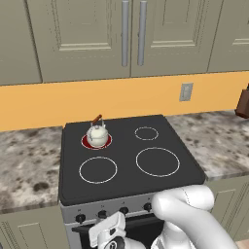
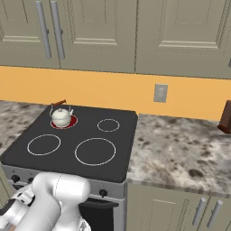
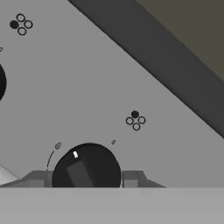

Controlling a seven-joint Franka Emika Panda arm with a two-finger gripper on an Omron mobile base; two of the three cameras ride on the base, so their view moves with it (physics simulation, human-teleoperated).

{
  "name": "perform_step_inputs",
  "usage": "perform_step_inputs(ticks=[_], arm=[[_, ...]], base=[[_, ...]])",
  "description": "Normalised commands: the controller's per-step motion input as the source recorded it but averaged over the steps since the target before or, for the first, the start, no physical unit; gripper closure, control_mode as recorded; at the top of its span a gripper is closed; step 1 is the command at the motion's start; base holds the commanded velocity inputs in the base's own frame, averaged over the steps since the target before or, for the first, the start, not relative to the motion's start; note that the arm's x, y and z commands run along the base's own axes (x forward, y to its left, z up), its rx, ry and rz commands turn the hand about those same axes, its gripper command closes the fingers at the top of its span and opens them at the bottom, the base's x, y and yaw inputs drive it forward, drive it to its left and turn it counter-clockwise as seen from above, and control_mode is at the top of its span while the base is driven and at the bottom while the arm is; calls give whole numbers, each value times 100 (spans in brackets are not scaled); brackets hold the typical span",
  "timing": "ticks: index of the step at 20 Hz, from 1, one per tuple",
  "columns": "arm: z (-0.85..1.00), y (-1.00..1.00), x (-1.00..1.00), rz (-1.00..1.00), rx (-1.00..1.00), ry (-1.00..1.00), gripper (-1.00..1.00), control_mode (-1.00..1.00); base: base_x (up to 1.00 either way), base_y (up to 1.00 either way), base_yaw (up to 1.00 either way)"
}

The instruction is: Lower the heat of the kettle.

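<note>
The kettle (image 1: 97, 135) (image 2: 61, 117), small and white-silver with a reddish-brown handle, stands on the back left burner (image 1: 85, 142), which glows red under it. My arm reaches low in front of the stove's control panel (image 1: 136, 210). In the hand view my gripper (image 3: 86, 177) is shut on a black stove knob (image 3: 86, 168). One fingertip (image 3: 37, 178) is on its left and the other on its right. The knob's white mark (image 3: 75, 154) points to the upper left of that view.
Another black knob (image 3: 1, 82) shows at the hand view's left edge, and further knobs (image 1: 147, 207) line the stove front. Three unlit burner rings (image 1: 157, 161) mark the black cooktop. Speckled counters (image 2: 180, 149) flank the stove, and a dark block (image 1: 243, 104) stands at the far right.
</note>
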Motion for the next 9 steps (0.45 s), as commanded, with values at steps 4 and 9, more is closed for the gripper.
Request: perform_step_inputs(ticks=[4,9], arm=[[31,-18,0,0,35,1,100,-100],[33,-17,0,0,34,2,100,-100]], base=[[0,0,0],[0,0,0]])
